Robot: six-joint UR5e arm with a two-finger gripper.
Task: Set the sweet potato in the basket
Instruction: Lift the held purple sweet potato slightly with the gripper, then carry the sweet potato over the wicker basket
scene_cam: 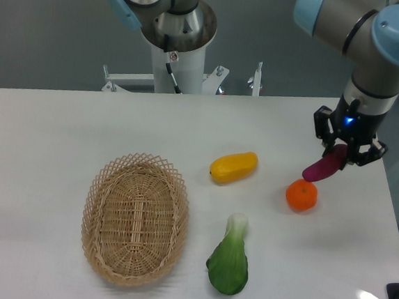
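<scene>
Sweet potato (pixel 324 168) hangs in the air at the right side of the scene, clamped at its upper end by the gripper (pixel 342 149); that upper end is hidden between the dark fingers, so only the lower, tapered part shows; its long axis runs on a slant, the free tip pointing down and to the left, toward the orange (pixel 301 195); whether the tip is above the orange or merely in front of it in this view cannot be told, though the two look as if they touch. The gripper's fingers are closed on the tuber, and fine detail of the pads is too dark to make out; a small blue light glows on the wrist above them; the arm's upper links are cut off by the top and right edges. On the white counter (pixel 45 150), a yellow oblong fruit (pixel 233 166) lies left of the orange, a bok choy (pixel 230 258) lies nearer the front edge, and the wicker basket (pixel 135 218) sits well apart to the left, its hollow showing only weave.
</scene>
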